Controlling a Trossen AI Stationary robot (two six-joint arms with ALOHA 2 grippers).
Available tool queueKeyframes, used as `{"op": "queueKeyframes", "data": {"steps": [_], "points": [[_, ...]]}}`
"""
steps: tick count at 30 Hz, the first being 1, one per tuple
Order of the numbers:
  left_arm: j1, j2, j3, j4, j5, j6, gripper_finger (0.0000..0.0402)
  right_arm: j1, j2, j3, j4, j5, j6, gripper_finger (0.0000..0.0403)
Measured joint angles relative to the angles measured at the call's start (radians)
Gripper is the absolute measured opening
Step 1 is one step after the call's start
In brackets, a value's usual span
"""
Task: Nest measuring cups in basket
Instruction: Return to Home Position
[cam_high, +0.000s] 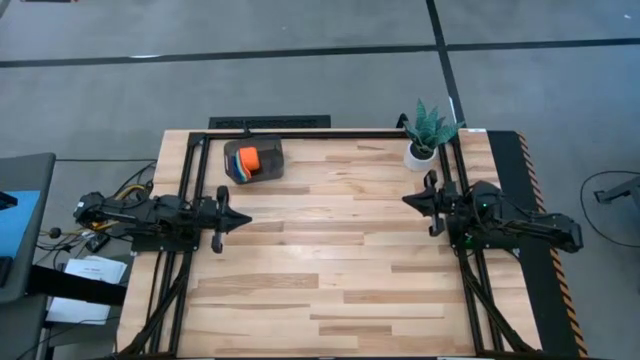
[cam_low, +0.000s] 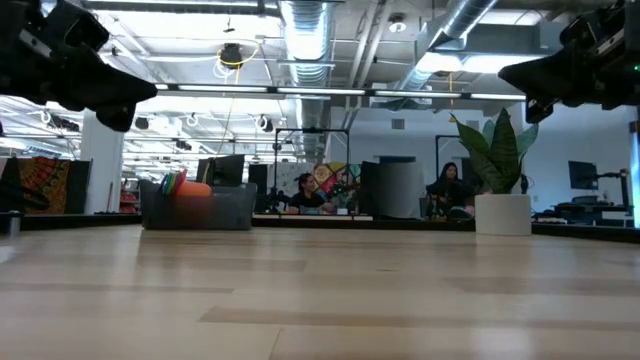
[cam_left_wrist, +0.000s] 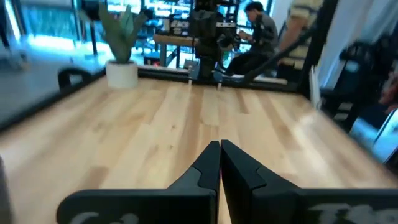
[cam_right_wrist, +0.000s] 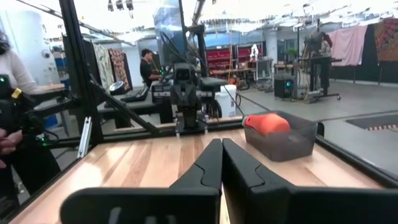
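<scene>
Two claws are hanging clear of the work, both pinched shut with nothing between the fingers. The left claw (cam_high: 243, 218) is hovering over its own side of the table (cam_high: 340, 270) and the right claw (cam_high: 407, 200) over the opposite side, tips facing each other. The measuring cups (cam_high: 248, 161) are sitting as one nested stack inside the dark basket (cam_high: 278, 160), which is lying near the left claw, just beyond it toward the table's far edge, and well apart from the right claw. An orange cup is showing uppermost, with other coloured rims peeking out beside it; how many are stacked I cannot tell. A potted plant (cam_high: 424, 140) is standing just beyond the right claw. By my reading the nesting is done, and the arms are parking shut and apart so that nothing snags the basket.
</scene>
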Motion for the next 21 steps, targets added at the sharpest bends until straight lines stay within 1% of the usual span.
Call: {"op": "queueKeyframes", "data": {"steps": [2,5,10,16,21], "points": [[0.000,0.000,0.000,0.000,0.000,0.078,0.0000,0.000,0.000,0.000,-0.014,0.000,0.000,0.0023],[0.000,0.000,0.000,0.000,0.000,0.131,0.0000,0.000,0.000,0.000,-0.053,0.000,0.000,0.0023],[0.000,0.000,-0.001,0.000,0.000,0.111,0.0000,0.000,0.000,0.000,-0.100,0.002,0.000,0.0029],[0.000,0.000,-0.001,0.000,-0.001,0.069,0.0000,0.000,0.000,0.000,-0.105,0.002,0.000,0.0037],[0.000,0.000,-0.001,0.000,-0.001,0.069,0.0000,0.000,0.000,-0.001,-0.109,0.002,0.000,0.0036]]}}
